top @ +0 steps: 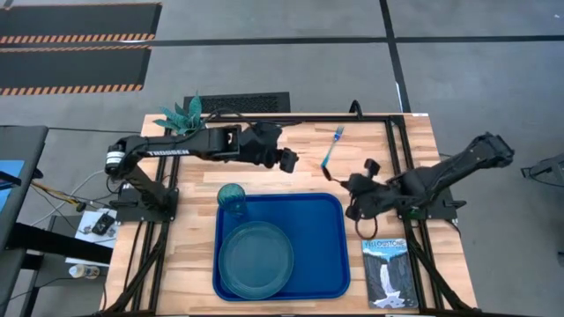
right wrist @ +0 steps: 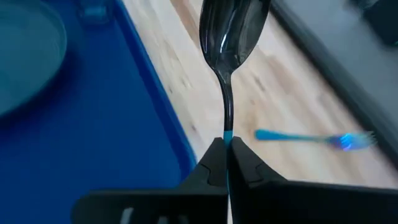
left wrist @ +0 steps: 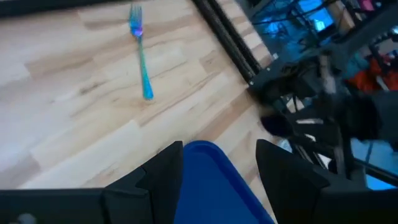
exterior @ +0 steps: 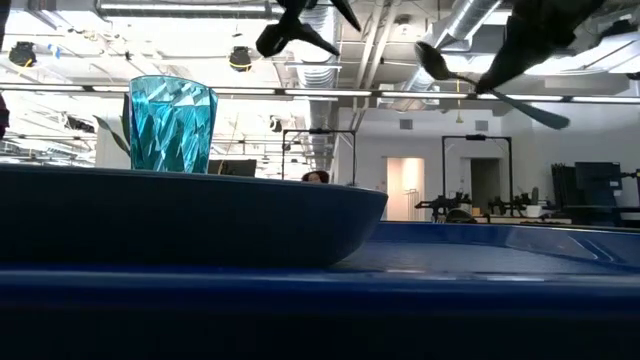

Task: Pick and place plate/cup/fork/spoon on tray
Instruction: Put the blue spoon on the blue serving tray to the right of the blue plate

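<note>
From above, the large bright-blue rectangular plastic tray [top: 326,255] is being seen on the wooden surface [top: 189,255], already carrying the round teal-blue dinner plate [top: 256,258] and the small translucent teal-green tumbler cup [top: 232,196] at its far left corner. The right gripper [top: 351,195] is hovering just beside the tray's far right corner; the spoon it carries can just be made out here. The slim light-blue metal fork [top: 332,146] is lying on the bare surface beyond the tray, tines pointing far, its long axis running near-to-far with a slight tilt. The left gripper [top: 288,160] is hanging near the fork, above the surface.

From table height, the slim spoon with dark shiny bowl [exterior: 440,63] is being held high above the tray, its long axis slanting, bowl end uppermost.

In the left wrist view, the left jaws are standing wide and empty, with the fork well ahead of them.

In the right wrist view, the right jaws are being pinched narrowly on the teal middle of the handle, with the bowl pointing away from the wrist. Because only the handle's middle is being gripped, the spoon could pivot or slip. Released from this height, it could bounce off the tray or land on the plate.
</note>
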Controlling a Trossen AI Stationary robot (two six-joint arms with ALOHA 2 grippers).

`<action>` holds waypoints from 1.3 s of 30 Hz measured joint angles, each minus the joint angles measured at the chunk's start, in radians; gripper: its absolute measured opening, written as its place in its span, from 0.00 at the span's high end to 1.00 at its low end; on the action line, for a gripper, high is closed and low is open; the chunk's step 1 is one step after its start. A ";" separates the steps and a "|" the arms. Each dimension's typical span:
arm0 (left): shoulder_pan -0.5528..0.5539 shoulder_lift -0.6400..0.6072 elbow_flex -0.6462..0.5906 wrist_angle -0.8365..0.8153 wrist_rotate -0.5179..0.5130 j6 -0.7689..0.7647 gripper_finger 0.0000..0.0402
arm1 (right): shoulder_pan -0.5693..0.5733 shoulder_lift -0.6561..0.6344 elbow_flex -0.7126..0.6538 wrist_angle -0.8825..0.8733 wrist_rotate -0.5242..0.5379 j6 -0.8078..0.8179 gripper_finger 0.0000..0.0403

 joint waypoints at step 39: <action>0.019 -0.001 0.000 0.034 0.082 -0.099 0.53 | -0.054 0.544 0.433 -0.337 0.606 -0.396 0.99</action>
